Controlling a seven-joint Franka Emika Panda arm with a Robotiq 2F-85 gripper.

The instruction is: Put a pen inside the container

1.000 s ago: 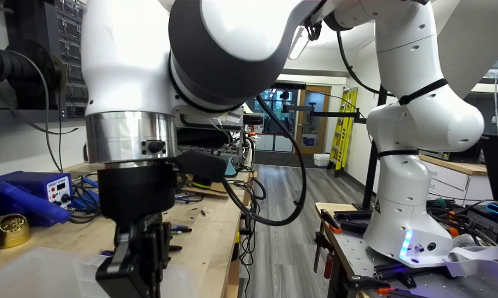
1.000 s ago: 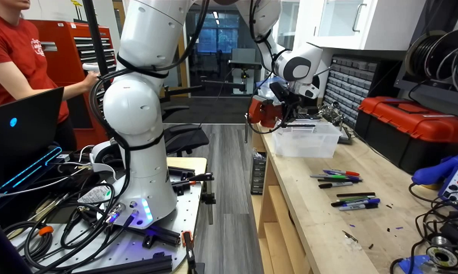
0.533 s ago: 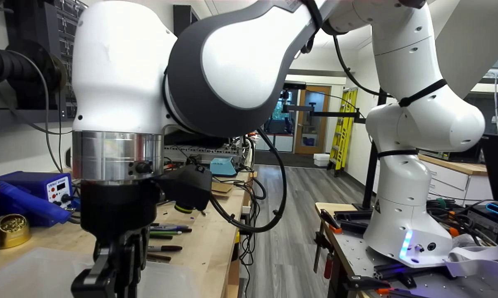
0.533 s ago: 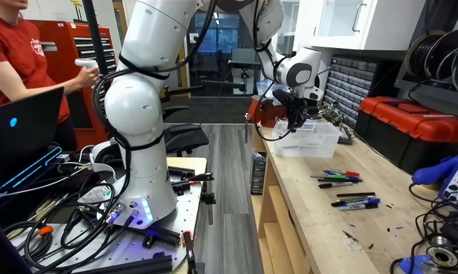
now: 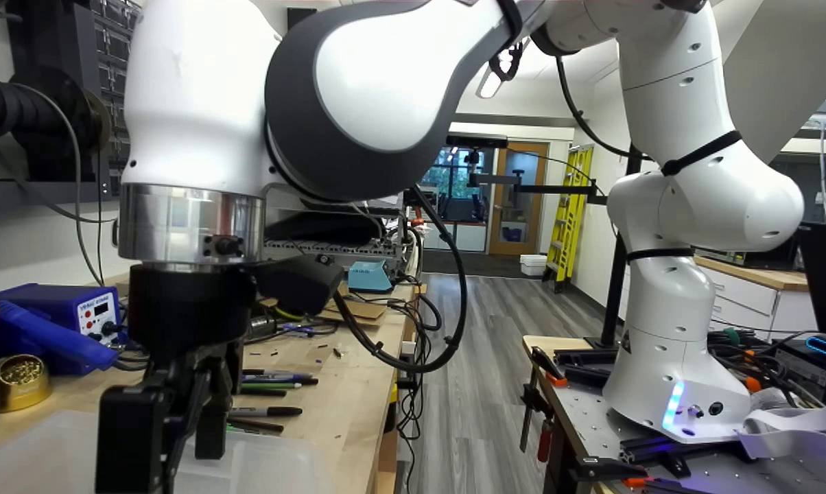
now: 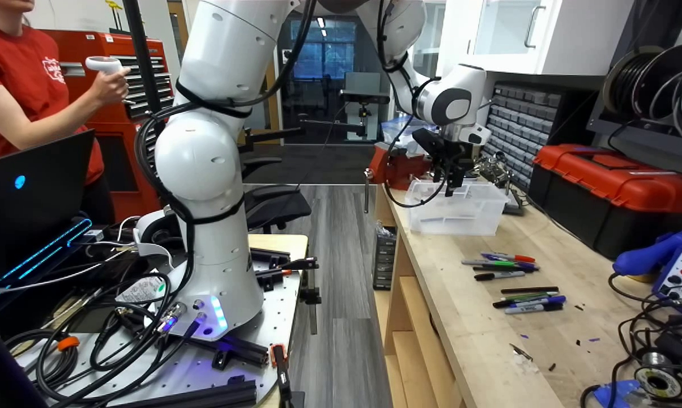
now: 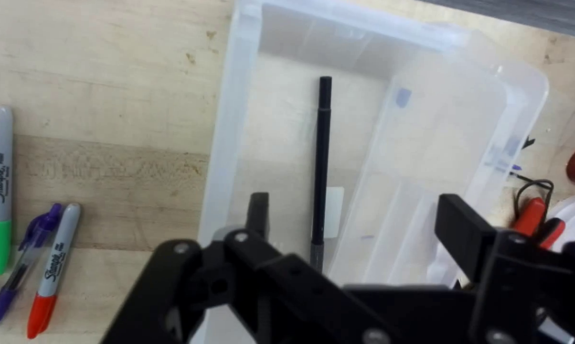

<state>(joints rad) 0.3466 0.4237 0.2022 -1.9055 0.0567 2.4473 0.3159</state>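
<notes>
A translucent plastic container [image 7: 220, 143] stands on the wooden bench and also shows in an exterior view [image 6: 460, 218]. Inside it, along the bottom of its wide compartment, lies a long black pen [image 7: 321, 157]; its near end is covered by the gripper's linkage. My gripper [image 7: 356, 215] is open above the container, its fingers wide apart and nothing between them. From the wrist, the pen shows below the gap, nearer the left finger. Both fingers also stand spread in an exterior view [image 5: 169, 460].
Several markers [image 6: 499, 275] and pens lie on the bench beside the container, among them a green-capped marker [image 7: 1, 191] and a red-capped one [image 7: 53, 272]. A red vise [image 6: 397, 170] is close behind the container. A black toolbox with red lid [image 6: 618, 192] stands along the wall.
A second ago the jaws were shut, with a dark stick-like thing across them. The arm dipped toward the container, the jaws opened, and it has risen again. The stick is gone from the jaws.
</notes>
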